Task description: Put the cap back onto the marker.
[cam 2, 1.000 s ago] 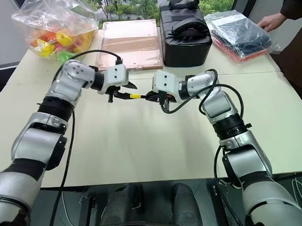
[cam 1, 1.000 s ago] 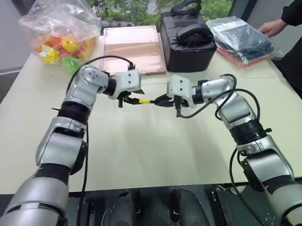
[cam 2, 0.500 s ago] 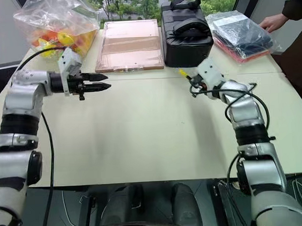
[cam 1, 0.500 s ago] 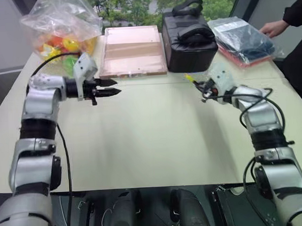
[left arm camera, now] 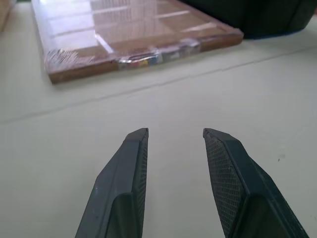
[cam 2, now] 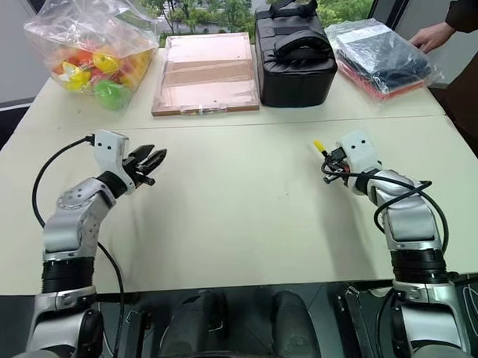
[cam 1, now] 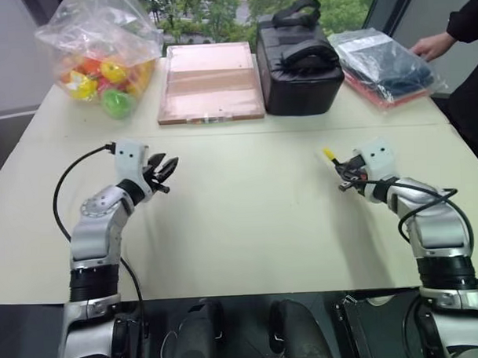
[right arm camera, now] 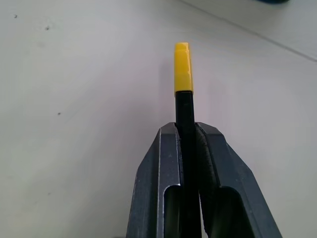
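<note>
The marker (right arm camera: 185, 111) is a slim black pen that sticks out forward from between the fingers of my right gripper (right arm camera: 187, 128), which is shut on its barrel. The yellow cap (right arm camera: 182, 68) sits on the marker's far end, in line with it. In the head views this gripper (cam 1: 345, 170) hovers low over the right side of the table, with the cap (cam 1: 329, 154) pointing up and away. My left gripper (cam 1: 169, 167) is over the left side of the table, far from the marker. Its fingers (left arm camera: 134, 148) stand apart with nothing between them.
Along the far edge lie a clear bag of coloured balls (cam 1: 101, 50), a flat wooden board (cam 1: 210, 79), a black case (cam 1: 298, 63) and a plastic-wrapped dark package (cam 1: 384, 64). A person's hand (cam 1: 430, 43) rests at the far right corner.
The grippers were joined at the table's middle with the marker between them. They have swung apart and sunk; the left one let go and the right one kept the capped marker.
</note>
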{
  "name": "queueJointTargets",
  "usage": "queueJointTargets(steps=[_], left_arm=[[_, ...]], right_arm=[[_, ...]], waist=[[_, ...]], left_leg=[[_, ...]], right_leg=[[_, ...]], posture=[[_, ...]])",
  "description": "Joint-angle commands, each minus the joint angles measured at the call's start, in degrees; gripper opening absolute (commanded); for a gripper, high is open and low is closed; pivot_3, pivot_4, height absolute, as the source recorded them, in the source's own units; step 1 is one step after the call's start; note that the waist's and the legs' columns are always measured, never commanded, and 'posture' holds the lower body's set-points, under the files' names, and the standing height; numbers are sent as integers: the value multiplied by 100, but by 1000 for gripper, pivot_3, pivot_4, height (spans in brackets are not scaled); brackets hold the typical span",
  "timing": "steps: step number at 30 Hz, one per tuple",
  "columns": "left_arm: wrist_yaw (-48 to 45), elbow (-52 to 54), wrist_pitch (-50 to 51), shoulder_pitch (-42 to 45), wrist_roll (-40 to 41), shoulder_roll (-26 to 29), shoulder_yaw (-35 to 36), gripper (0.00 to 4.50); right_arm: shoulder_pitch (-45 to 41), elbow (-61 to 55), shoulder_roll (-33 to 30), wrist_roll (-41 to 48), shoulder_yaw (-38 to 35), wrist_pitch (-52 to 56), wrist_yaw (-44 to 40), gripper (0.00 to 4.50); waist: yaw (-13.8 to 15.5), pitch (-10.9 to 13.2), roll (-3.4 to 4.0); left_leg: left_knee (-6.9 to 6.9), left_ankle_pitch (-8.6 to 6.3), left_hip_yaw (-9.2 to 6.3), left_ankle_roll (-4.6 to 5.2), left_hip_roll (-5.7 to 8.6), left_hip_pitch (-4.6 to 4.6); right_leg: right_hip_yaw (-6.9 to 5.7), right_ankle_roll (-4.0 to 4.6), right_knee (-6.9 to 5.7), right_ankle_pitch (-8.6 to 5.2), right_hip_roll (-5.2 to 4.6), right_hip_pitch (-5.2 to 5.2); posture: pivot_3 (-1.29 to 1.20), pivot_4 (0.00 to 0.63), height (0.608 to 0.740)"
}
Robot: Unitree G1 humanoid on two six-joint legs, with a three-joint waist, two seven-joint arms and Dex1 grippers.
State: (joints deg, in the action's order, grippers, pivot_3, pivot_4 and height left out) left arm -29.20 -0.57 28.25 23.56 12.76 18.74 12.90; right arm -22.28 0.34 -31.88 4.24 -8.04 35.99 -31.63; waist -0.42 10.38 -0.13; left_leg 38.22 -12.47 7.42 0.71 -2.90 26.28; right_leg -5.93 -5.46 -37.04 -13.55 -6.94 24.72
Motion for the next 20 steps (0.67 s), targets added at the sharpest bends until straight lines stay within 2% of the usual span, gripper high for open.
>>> queueJointTargets(steps=[1, 7, 9, 14, 20], left_arm=[[438, 309, -151, -16, 97, -177, 87, 1887], [786, 125, -398, -104, 66, -175, 150, 1887], [846, 100, -477, -152, 63, -87, 213, 1887], [711, 182, -568, -465, 140, 464, 509, 1887], [799, 499, -458, -986, 350, 562, 810, 1887]], right_arm=[[-88, -11, 40, 117, -179, -133, 196, 1370], [-107, 95, -20, 233, -195, -156, 283, 4479], [-145, 106, -71, 313, -321, -206, 295, 4479], [-357, 606, -514, 661, -1187, -672, 320, 4479], [158, 1404, -913, 703, -1570, -1858, -37, 4479]], waist=[[0, -2, -3], [-22, -2, -2], [-18, -2, -2], [-9, -2, -2], [-1, -9, -13]], left_leg=[[0, 0, -1, 0, 0, 0], [-2, -1, -1, 1, 0, -2], [-2, -1, -1, 1, 0, -2], [-4, -2, 0, 3, 0, -2], [-6, -24, -1, 38, -1, -10]], right_leg=[[0, 0, 1, 0, 0, -1], [-1, 0, 2, 0, 0, -1], [0, 0, 2, 0, 0, -1], [-1, 1, 4, 0, 0, 0], [-3, 1, 11, -1, 0, -11]], posture=[[0, 150, 740], [0, 150, 740], [0, 150, 740], [0, 150, 740], [0, 150, 740]])
